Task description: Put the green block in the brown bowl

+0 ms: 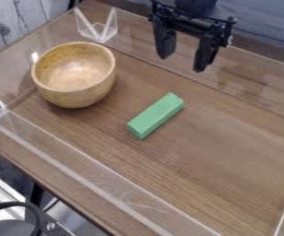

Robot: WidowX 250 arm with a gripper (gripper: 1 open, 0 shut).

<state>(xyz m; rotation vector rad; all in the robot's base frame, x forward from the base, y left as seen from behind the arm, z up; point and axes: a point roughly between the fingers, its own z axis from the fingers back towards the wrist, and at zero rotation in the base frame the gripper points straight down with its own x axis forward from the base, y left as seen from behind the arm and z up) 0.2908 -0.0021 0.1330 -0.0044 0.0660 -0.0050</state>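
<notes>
Green block (156, 115) flat on wooden surface (218, 166), just right of brown bowl (73, 74), not touching it. Tool (185, 53) hangs above and behind block, released, fingers spread, empty.

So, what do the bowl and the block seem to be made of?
Bowl: looks like turned wood, light brown with visible grain and a soft sheen. Block: plain bright green and matte, with no grain showing; painted wood or plastic, the picture leaves that open.
</notes>
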